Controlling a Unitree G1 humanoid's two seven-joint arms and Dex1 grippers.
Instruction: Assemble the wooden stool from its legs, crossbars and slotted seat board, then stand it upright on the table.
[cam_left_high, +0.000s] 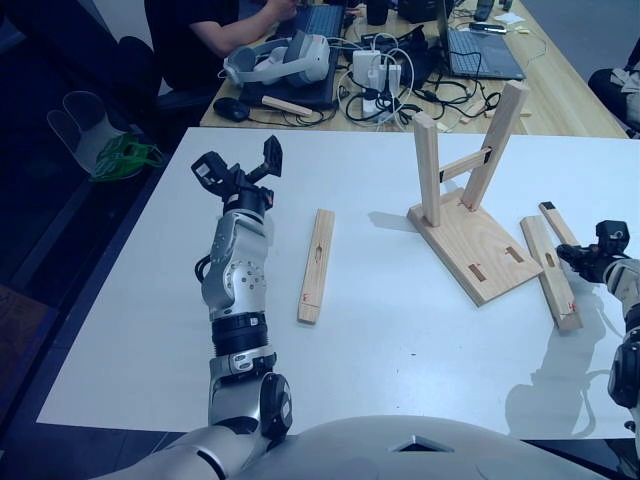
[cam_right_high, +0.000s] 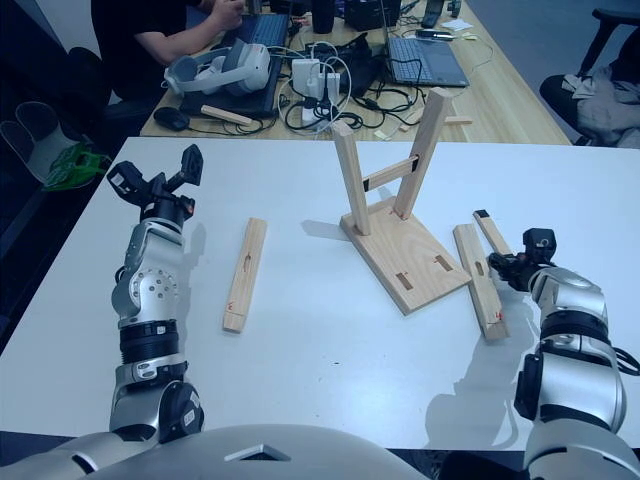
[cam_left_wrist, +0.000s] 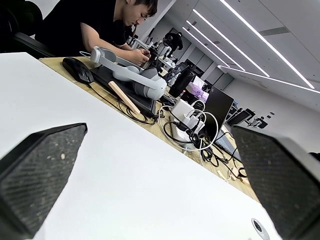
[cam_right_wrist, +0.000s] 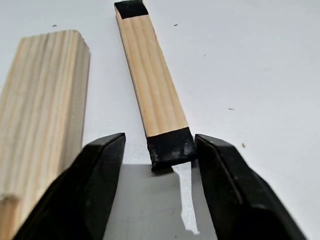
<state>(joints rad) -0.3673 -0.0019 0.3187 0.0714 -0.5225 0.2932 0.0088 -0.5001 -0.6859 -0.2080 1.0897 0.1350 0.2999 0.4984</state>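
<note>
Left gripper (cam_left_high: 238, 158) of mine is hanging over the table (cam_left_high: 400, 360), fingers spread, holding nothing. Going rightward, a loose leg (cam_left_high: 316, 265) is lying flat, and the seat board (cam_left_high: 480, 250) is carrying two upright legs (cam_left_high: 428, 170) joined by a fitted crossbar (cam_left_high: 465, 165). A second leg (cam_right_wrist: 45, 110) is lying beside the black-tipped crossbar (cam_right_wrist: 152, 80). My right gripper (cam_right_wrist: 160, 141) is straddling its near end, jaws apart, not pinching. I am judging that centring first, then closing squarely, will keep it from twisting.
</note>
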